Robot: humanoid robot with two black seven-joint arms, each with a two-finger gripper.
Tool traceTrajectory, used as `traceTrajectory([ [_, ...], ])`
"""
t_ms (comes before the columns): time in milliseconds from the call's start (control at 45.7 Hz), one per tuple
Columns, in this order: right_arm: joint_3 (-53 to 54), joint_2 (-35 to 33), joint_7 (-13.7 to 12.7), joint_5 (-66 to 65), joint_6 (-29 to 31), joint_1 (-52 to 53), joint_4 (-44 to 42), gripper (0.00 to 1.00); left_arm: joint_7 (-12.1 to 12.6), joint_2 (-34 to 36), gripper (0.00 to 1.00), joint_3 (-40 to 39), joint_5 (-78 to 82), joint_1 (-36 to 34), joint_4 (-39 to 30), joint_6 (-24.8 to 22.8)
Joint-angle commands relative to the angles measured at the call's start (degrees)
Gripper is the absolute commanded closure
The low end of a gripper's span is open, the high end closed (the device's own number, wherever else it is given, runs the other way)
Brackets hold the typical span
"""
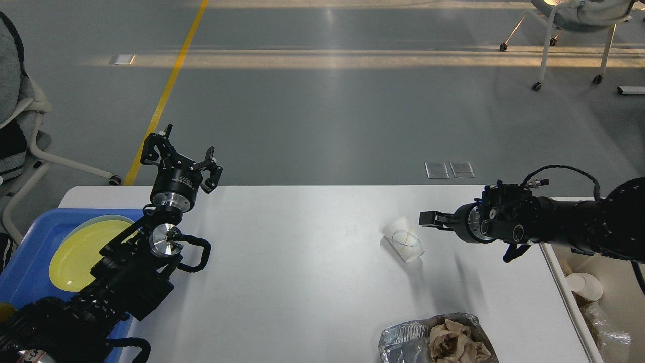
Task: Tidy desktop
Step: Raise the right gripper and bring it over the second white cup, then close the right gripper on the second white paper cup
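The desktop (pixel 282 282) fills the lower half of the view, and a paper cup (pixel 403 240) lies tipped on its side a little right of its middle. Taking the cup as landmark: the right gripper (pixel 426 220) hangs just right of it, level with its rim, seen edge-on, so I cannot tell whether its fingers are parted or pressed together. A foil tray (pixel 403 339) with crumpled brown paper (pixel 456 340) sits nearer than the cup, at the near edge. The bin (pixel 559 262) stands right of the cup, past the desktop's end, with another cup (pixel 584 286) inside. Far left of the cup are the blue tray (pixel 25 275) with a yellow plate (pixel 83 249), and the left gripper (pixel 179 151), fingers spread, holding nothing.

The cup looks light and thin-walled — it should crush under a hard squeeze and roll if nudged. A gentle pinch across the wall near the stiffer rim seems best.

The cup bears only a looping line mark — no writing I can read.
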Motion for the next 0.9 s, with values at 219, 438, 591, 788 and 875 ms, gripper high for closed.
traceTrajectory([
  [219, 7.75, 2.32, -0.18, 3.15, 2.37, 1.53, 1.58, 0.0, 0.0, 0.01, 0.0, 0.0, 0.0, -0.02, 0.0, 0.03],
  [438, 7.49, 2.94, -0.18, 7.64, 4.58, 2.58, 1.05, 0.0, 0.0, 0.01, 0.0, 0.0, 0.0, -0.01, 0.0, -0.06],
  [591, 6.52, 4.78, -0.18, 7.2, 4.05, 0.83, 0.52, 0.0, 0.0, 0.01, 0.0, 0.0, 0.0, -0.02, 0.0, 0.03],
  [788, 6.52, 7.16, -0.09, 7.2, 1.59, -1.54, -3.69, 0.0, 0.0, 0.01, 0.0, 0.0, 0.0, -0.02, 0.0, 0.03],
  [875, 6.52, 8.04, 0.0, 7.11, 0.63, -2.16, -5.19, 0.0, 0.0, 0.01, 0.0, 0.0, 0.0, -0.01, 0.0, -0.06],
])
